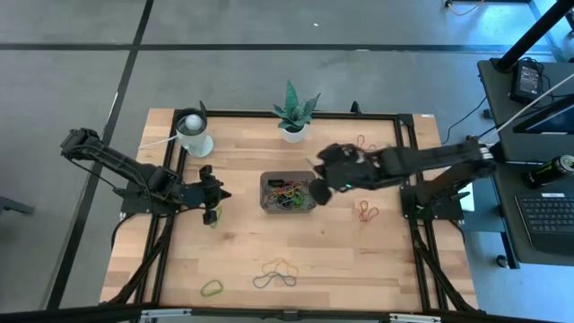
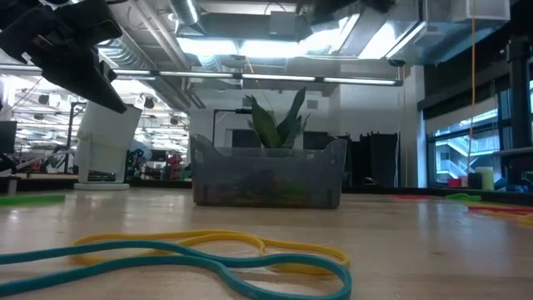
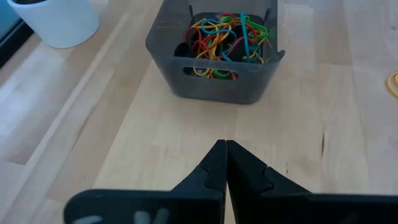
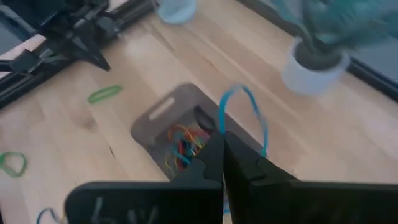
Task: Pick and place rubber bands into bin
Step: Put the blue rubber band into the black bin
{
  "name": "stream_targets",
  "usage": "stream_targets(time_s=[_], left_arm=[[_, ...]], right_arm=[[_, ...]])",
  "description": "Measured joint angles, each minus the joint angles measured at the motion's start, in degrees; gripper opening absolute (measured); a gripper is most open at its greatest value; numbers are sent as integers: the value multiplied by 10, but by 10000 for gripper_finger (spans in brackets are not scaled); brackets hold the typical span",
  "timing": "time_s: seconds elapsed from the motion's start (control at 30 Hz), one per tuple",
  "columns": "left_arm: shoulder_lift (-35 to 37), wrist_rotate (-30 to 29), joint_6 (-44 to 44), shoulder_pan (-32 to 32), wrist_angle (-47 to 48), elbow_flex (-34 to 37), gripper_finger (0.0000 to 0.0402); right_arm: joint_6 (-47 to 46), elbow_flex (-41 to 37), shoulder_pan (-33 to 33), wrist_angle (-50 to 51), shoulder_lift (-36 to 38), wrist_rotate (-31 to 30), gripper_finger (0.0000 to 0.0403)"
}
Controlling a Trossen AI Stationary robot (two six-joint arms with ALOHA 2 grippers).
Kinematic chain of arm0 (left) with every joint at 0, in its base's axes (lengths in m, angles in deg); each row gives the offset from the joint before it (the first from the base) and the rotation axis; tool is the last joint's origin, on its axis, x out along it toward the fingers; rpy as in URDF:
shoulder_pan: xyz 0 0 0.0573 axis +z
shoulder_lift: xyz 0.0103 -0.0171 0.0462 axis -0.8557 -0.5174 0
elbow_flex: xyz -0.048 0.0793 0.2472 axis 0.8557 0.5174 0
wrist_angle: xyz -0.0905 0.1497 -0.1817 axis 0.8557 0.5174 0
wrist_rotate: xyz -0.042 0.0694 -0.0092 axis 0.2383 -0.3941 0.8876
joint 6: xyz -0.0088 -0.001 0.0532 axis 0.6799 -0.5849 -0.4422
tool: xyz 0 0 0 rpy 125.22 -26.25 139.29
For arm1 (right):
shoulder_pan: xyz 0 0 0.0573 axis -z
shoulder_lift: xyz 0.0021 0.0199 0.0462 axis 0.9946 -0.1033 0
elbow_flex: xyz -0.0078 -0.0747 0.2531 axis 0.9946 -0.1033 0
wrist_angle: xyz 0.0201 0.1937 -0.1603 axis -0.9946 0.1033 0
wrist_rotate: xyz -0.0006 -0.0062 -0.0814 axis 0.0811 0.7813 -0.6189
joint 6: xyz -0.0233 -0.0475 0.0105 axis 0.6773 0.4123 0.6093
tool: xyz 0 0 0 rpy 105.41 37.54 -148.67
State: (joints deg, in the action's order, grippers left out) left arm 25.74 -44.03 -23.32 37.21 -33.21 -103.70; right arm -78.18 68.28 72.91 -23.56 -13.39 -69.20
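The dark grey bin (image 1: 287, 192) sits mid-table, holding a tangle of coloured rubber bands (image 3: 221, 38). My right gripper (image 4: 222, 140) hovers over the bin's right end (image 1: 311, 190), shut on a blue rubber band (image 4: 249, 99). My left gripper (image 3: 225, 144) is shut on nothing and points at the bin (image 3: 214, 68) from the table's left. A green band (image 1: 213, 218) lies flat just by the left gripper (image 1: 213, 193). More loose bands (image 1: 366, 212) lie flat near the front edge (image 1: 276, 272) and right of the bin. My right gripper pinches the blue rubber band between its two fingertips at one end of the loop (image 4: 220, 127). The rest of the loop (image 4: 258, 118) stands out past the tips, clear of the table, above the bin (image 4: 168, 124). The fingers slant down from the right.
A white lamp (image 1: 194, 135) stands at the far left and a potted plant (image 1: 293, 115) behind the bin. A green band (image 1: 212, 288) lies near the front-left. In the low view, yellow (image 2: 208, 242) and teal bands (image 2: 216, 265) lie in front of the bin (image 2: 266, 177).
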Motion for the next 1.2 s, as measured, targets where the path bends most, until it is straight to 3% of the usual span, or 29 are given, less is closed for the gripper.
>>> stream_targets(time_s=[0.27,0.7,1.0,1.2], left_arm=[[0,0,0,0,0,0,2],[0,0,0,0,0,0,2],[0,0,0,0,0,0,2],[0,4,0,0,0,0,2]], right_arm=[[81,0,40,-66,-96,68,0],[103,0,46,-82,-259,143,0],[83,0,67,-129,-308,233,19],[64,-1,83,-127,-312,243,41]])
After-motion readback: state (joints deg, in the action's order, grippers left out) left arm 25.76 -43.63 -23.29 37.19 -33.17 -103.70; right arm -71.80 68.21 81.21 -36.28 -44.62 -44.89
